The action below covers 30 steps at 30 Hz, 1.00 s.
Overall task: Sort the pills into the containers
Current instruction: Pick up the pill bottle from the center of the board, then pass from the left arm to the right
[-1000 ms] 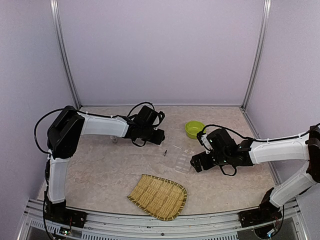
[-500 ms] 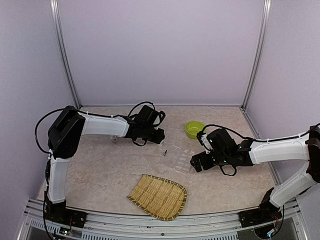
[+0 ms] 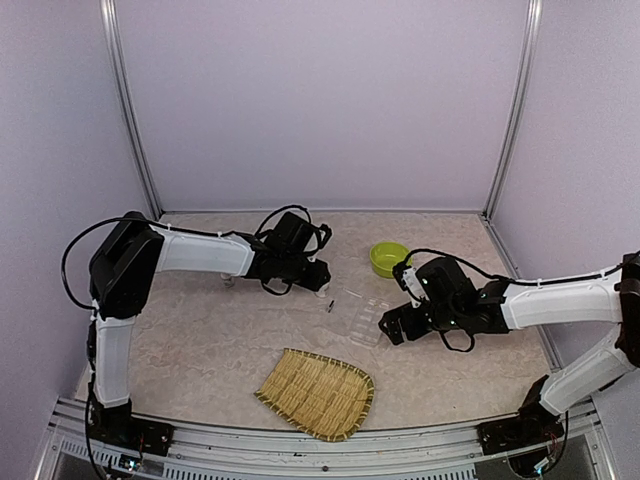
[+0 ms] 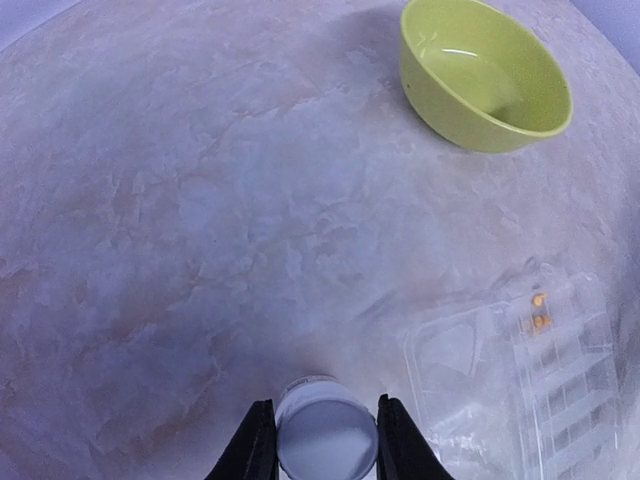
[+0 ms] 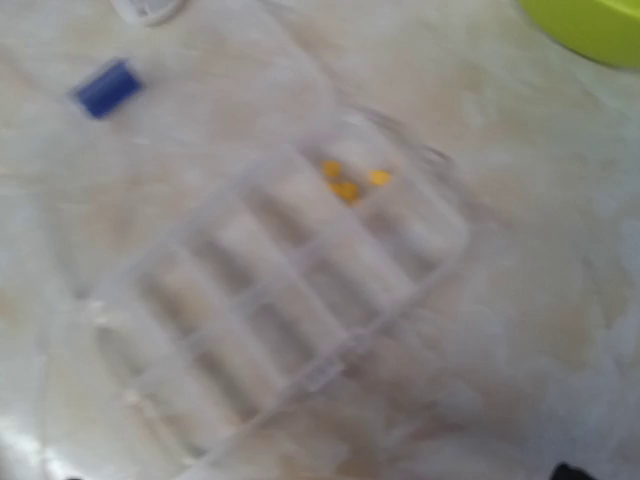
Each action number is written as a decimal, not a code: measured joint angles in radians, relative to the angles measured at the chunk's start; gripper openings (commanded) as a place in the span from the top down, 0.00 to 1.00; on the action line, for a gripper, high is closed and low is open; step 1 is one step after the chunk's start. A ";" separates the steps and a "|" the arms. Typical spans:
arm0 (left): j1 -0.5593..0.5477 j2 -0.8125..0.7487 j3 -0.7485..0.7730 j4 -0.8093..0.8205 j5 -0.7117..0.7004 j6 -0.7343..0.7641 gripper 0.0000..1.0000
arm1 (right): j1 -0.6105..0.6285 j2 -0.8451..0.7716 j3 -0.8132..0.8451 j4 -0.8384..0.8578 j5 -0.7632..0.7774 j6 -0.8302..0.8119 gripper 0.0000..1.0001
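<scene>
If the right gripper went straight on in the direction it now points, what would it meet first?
Most likely the clear organiser box. The right gripper points at it from close by, and the box fills the right wrist view. Depth is unclear, so it might pass just above it.

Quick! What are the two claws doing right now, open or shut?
Left claw: closed on a small white round pot.
Right claw: wide open.
</scene>
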 measured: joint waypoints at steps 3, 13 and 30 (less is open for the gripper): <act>-0.007 -0.071 -0.063 0.012 0.032 0.002 0.84 | 0.000 -0.043 -0.019 0.022 -0.054 -0.015 0.00; -0.044 -0.347 -0.200 0.143 0.231 0.031 0.87 | 0.000 -0.223 -0.046 0.161 -0.377 -0.074 0.00; -0.158 -0.486 -0.365 0.442 0.776 0.037 0.87 | 0.001 -0.356 -0.062 0.300 -0.712 -0.090 0.03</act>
